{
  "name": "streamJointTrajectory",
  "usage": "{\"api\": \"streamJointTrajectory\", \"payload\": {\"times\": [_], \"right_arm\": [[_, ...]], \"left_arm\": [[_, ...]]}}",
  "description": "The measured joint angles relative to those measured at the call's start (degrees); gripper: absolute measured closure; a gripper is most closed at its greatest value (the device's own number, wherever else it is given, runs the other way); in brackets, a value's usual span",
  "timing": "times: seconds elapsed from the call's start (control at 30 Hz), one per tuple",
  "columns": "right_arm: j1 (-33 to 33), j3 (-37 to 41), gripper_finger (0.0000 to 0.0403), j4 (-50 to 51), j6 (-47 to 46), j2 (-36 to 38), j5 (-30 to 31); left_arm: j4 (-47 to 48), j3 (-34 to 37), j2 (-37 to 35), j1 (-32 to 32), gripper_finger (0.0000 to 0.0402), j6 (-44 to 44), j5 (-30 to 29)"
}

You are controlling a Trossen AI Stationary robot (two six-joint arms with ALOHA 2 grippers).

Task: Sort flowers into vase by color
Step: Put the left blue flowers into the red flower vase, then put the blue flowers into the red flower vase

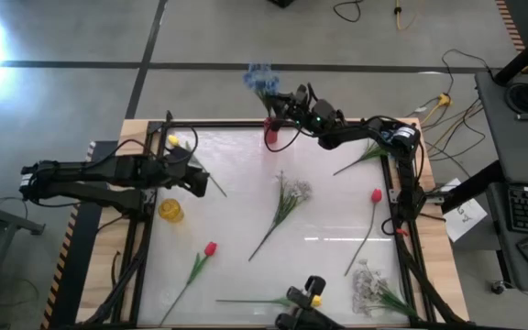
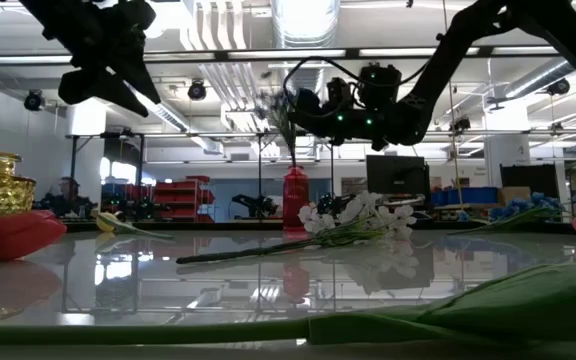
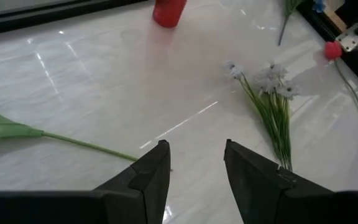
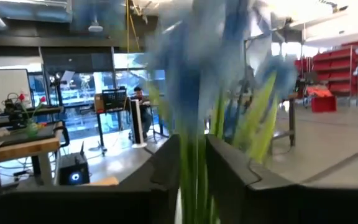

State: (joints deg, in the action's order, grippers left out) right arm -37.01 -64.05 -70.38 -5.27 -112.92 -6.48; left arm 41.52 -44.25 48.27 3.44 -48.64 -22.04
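the right pincer (image 1: 287, 98) is up at the far edge of the white bench (image 1: 337, 229), right over the small red vase (image 1: 271, 134). its fingers are squeezed on the green stems of the blue flower bunch (image 1: 260, 79), which sticks out past the bench. the left pincer (image 3: 194, 163) hangs with its fingers apart near the gold glass vase (image 1: 170, 211). a white flower spray (image 1: 286, 203) lies mid-bench.

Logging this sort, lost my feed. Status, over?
Right gripper shut on blue flower, above red vase at far edge. Left gripper open, hovering beside yellow vase. Nothing blocking.
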Motion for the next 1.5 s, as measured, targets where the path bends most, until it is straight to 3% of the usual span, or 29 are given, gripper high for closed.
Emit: {"api": "streamJointTrajectory", "payload": {"times": [0.2, 0.47, 0.8, 1.03, 1.2, 1.37, 1.5], "right_arm": [[0.02, 1.89, 0.0257, 7.47, -2.65, 2.98, -1.49], [0.28, 1.48, 0.02, 31.86, -0.16, 11.76, -1.51], [0.26, -0.68, 0.0159, 63.27, -0.11, 21.48, -1.49], [1.72, -2.44, 0.0133, 80.81, -2.76, 28.15, -0.94], [6.65, -2.28, 0.0134, 89.02, -8.03, 31.6, 0.45], [14.65, -2.21, 0.0143, 96.61, -14.02, 32.85, 7.82], [22.51, -2.21, 0.0149, 101.03, -22.76, 33.05, 13.2]], "left_arm": [[11.43, -1.36, -4.94, 5.14, 0.0261, -7.54, -5.21], [10.94, -0.6, -7.62, 15.72, 0.0261, -7.95, -6.92], [4.75, -1.03, -7.82, 23.67, 0.0261, 0.88, -8.41], [4.72, -0.19, -8.13, 24.53, 0.0261, 4.19, -5.87], [4.63, 1.98, -7.84, 24.48, 0.0261, 6.6, -3.48], [3.78, 4.83, -7.9, 24.35, 0.0261, 6.28, -1.78], [1.12, 6.63, -7.98, 23.58, 0.0261, 8.6, 4.07]]}}
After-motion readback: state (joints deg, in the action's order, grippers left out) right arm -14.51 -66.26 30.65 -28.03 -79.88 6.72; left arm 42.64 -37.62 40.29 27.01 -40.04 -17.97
